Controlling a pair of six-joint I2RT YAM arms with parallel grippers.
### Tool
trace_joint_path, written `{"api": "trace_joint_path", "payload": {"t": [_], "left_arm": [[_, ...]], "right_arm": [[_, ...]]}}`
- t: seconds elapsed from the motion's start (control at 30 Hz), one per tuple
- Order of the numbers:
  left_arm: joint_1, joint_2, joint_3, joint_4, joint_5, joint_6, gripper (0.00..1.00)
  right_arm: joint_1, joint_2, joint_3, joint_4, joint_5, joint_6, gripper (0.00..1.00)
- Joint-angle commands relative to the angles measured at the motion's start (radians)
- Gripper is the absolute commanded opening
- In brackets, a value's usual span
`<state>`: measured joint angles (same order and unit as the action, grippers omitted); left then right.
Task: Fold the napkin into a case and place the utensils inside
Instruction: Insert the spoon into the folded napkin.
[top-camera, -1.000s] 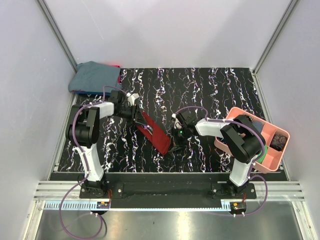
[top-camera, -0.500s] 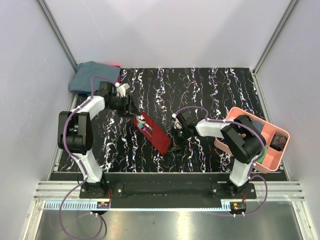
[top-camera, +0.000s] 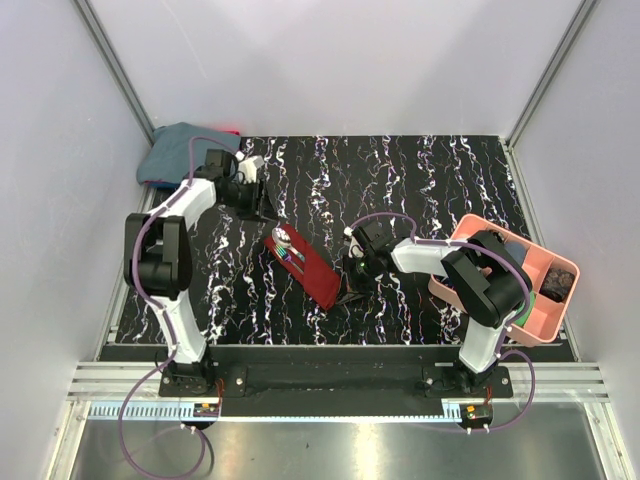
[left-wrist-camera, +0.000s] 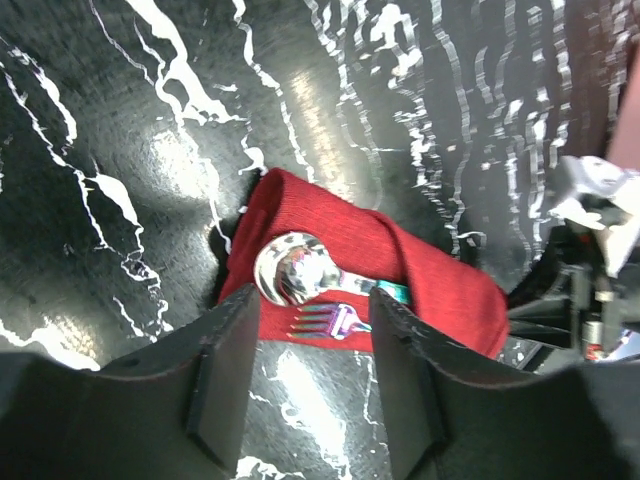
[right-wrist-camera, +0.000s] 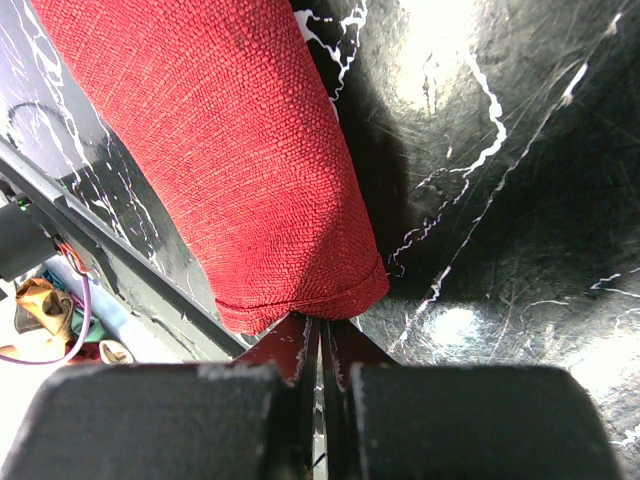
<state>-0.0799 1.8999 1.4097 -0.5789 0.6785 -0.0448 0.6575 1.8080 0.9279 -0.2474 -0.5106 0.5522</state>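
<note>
The dark red napkin is folded into a narrow case (top-camera: 308, 268) lying slantwise mid-table. The utensils (top-camera: 285, 243) stick out of its far-left open end. In the left wrist view the spoon bowl (left-wrist-camera: 295, 272) and fork tines (left-wrist-camera: 322, 320) rest on the red cloth (left-wrist-camera: 440, 290), with a teal handle (left-wrist-camera: 396, 292) running inside. My left gripper (top-camera: 262, 204) is open and empty, a little beyond that end; it also shows in the left wrist view (left-wrist-camera: 312, 345). My right gripper (top-camera: 346, 291) is shut at the case's near-right end; in the right wrist view (right-wrist-camera: 320, 345) its tips meet at the hem (right-wrist-camera: 300, 305).
A blue-grey cloth bundle (top-camera: 185, 152) lies at the far left corner, just behind my left wrist. A pink tray (top-camera: 470, 226) with dark items stands at the right edge beside the right arm. Metal frame posts and white walls surround the table.
My left gripper has let go of the utensils and drawn back up and left from the case. The case end has settled flat with the utensils showing. The right arm has not moved.
</note>
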Motion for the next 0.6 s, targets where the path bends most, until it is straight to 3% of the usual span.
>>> {"api": "trace_joint_path", "payload": {"t": [0.0, 0.27, 0.57], "left_arm": [[-0.017, 0.048, 0.052, -0.006, -0.056, 0.037, 0.46], [-0.035, 0.085, 0.061, 0.001, -0.071, 0.039, 0.37], [-0.038, 0.113, 0.064, 0.002, -0.076, 0.039, 0.34]], "right_arm": [[0.013, -0.001, -0.017, -0.009, 0.075, -0.015, 0.0], [0.013, -0.007, -0.023, -0.01, 0.078, -0.014, 0.0], [0.013, -0.013, -0.023, -0.01, 0.081, -0.012, 0.0]]}}
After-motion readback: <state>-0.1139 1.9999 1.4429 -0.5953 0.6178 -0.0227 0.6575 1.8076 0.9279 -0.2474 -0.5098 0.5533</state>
